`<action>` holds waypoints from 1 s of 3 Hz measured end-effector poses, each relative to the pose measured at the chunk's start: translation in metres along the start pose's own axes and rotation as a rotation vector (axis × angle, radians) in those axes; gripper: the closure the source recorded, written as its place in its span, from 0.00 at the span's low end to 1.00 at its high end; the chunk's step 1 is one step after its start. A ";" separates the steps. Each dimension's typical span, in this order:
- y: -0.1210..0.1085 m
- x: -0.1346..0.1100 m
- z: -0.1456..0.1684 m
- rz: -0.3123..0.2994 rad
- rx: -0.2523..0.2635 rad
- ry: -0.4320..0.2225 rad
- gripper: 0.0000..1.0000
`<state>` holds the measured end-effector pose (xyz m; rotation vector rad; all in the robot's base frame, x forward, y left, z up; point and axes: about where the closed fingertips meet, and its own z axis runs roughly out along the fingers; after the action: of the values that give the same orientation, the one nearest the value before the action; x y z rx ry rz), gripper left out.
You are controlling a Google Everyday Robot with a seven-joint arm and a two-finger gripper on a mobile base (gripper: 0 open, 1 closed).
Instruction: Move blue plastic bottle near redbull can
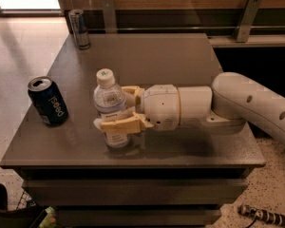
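Observation:
The blue plastic bottle [108, 97], clear with a white cap, stands upright near the front of the grey table [152, 56]. My gripper [113, 108] reaches in from the right, with one cream finger [119, 125] across the bottle's front and the other behind it. It is closing on the bottle. The redbull can [79, 28], slim and silver-blue, stands at the table's far left corner, well away from the bottle.
A dark navy Pepsi can [48, 101] stands at the left edge, a short way left of the bottle. A wooden wall with metal brackets [247, 18] runs behind the table. My white arm [256, 103] hangs over the table's right edge.

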<state>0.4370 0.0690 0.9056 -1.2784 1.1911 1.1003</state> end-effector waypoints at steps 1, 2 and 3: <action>0.001 -0.001 0.001 -0.001 -0.003 0.000 0.99; 0.001 -0.001 0.002 -0.002 -0.004 0.001 1.00; -0.021 -0.009 -0.008 0.016 0.004 0.015 1.00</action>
<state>0.4570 0.0610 0.9170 -1.2782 1.2165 1.1012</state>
